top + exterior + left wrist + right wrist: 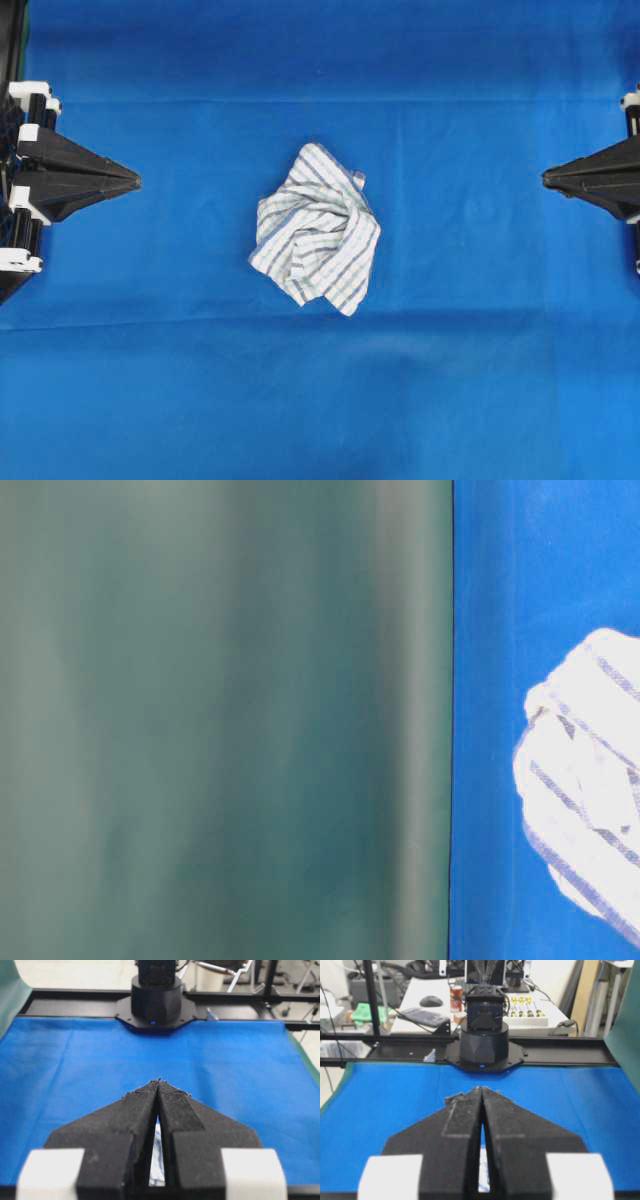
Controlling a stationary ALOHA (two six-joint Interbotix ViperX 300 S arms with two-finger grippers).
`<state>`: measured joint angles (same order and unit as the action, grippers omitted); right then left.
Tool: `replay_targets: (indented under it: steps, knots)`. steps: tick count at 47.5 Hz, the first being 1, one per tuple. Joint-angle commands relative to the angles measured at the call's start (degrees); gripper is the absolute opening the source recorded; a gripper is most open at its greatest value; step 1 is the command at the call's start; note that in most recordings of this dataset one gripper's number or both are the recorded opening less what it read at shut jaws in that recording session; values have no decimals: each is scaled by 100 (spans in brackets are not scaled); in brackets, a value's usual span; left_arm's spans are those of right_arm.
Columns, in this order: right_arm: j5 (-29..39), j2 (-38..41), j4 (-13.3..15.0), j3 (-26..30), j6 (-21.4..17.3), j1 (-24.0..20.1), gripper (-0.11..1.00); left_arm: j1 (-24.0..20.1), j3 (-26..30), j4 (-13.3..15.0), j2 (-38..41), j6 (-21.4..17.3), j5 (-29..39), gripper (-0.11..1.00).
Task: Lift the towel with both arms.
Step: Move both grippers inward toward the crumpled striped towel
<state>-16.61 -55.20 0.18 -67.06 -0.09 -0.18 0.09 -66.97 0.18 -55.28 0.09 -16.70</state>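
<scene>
At the surface's centre the checked towel (317, 227) lies crumpled, untouched. Left end effector (128, 181) and right end effector (552, 178), both closed and empty, sit at opposite edges; every step remains.

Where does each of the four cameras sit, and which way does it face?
Overhead: straight down on the towel, left gripper and right gripper at the edges.
Table-level: close, low; green sheet, tablecloth; no arm.
Left wrist: along its shut fingers.
Right wrist: along its shut fingers.
Both face the opposite arm's base.
</scene>
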Motion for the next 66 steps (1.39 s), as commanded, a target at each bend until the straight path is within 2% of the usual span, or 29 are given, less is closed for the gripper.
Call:
replay_targets:
  steps: [1, 12, 28, 31, 36, 39, 43, 45, 47, 49, 56, 66]
  knots:
    - [-35, 26, -26, 97, 0, 53, 0, -9, 105, 88, 62, 9, 70, 0]
    - [483, 281, -26, 492, -26, 35, 0, 18, 404, 88, 369, -70, 237, 0]
    - [1230, 1283, -26, 1222, -18, -88, 0, 141, 1230, 88, 1538, -53, 976, 1]
    - [1301, 1538, -35, 1336, -18, -141, 1, 211, 1310, 88, 1740, -53, 1028, 8]
    - [1397, 2004, -26, 1485, -35, -220, 3, 308, 1424, 88, 2101, -44, 1134, 37]
    - [1521, 2382, -26, 1600, -44, -246, 18, 334, 1494, 88, 2268, -44, 1239, 56]
    - [1740, 2856, -26, 1793, -44, -299, 45, 343, 1573, 88, 2496, -26, 1362, 80]
    - [1881, 3085, -26, 1907, -35, -343, 56, 360, 1600, 88, 2663, -26, 1380, 88]
    - [2013, 3340, -18, 2030, -35, -378, 64, 378, 1626, 88, 2813, -26, 1380, 90]
    - [2153, 3647, -18, 2188, -35, -404, 68, 404, 1644, 88, 2997, -26, 1380, 90]
    - [2338, 4438, -18, 2514, -35, -466, 64, 519, 1775, 97, 3788, 26, 1371, 91]
    - [2215, 5388, -44, 2839, -97, -536, 64, 545, 2092, 114, 4922, 44, 1336, 91]
